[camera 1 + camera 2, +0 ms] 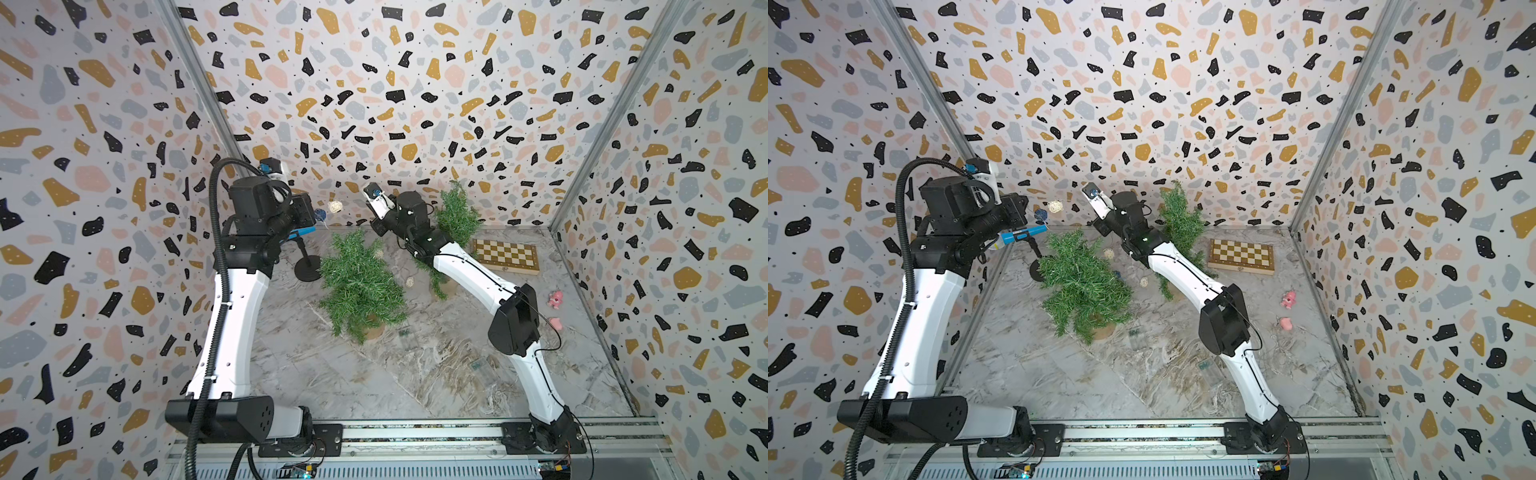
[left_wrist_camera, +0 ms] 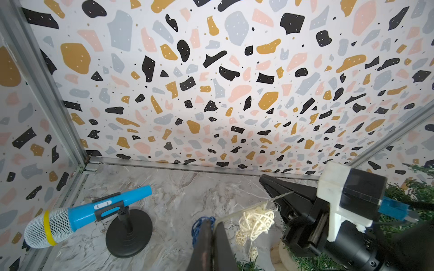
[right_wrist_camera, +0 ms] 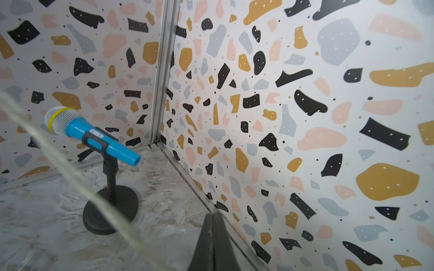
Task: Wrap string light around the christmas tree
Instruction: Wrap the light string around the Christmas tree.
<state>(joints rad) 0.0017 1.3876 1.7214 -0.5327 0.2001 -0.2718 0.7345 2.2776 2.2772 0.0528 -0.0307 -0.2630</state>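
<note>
Near the christmas tree [image 1: 361,286] hangs string light [image 2: 257,221] — cream wicker balls.

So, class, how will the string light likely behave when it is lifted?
Probably floppy: the string light hangs curving on thin wire. Likely light: its woven balls look hollow. It may snag on the bristly Christmas tree.

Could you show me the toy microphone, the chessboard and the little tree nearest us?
toy microphone [image 3: 76,127]: right wrist view, blue handle.
chessboard [image 1: 505,254]: in a top view, checkered middle.
nearest tree [image 1: 357,286]: in a top view, green branches.
</note>
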